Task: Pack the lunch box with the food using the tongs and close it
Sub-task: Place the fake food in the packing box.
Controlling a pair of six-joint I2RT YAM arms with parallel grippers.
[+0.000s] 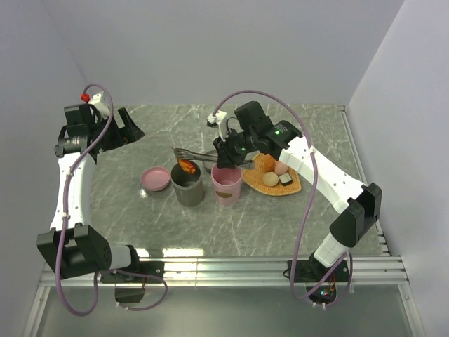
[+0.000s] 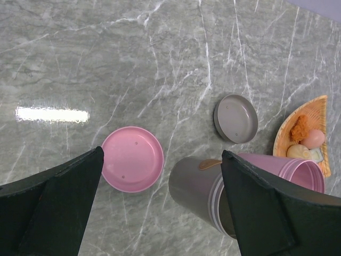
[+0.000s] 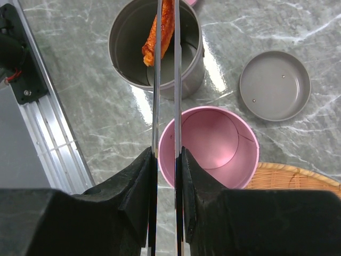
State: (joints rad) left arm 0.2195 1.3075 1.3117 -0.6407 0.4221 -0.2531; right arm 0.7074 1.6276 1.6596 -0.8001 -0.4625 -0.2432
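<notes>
Hanging wide open and empty well left of the grey lunch-box cup (image 1: 187,188), the left gripper (image 2: 161,154) sits out. A glossy orange-brown sausage piece (image 3: 160,37) hangs directly over that cup's round mouth, pinched by thin steel tongs (image 3: 177,96) whose long axis runs rightward to the right gripper (image 3: 166,154), part-closed around their arms. Beyond, right of the cup: smooth pink cup (image 3: 208,138), woven tray (image 3: 287,178).
</notes>
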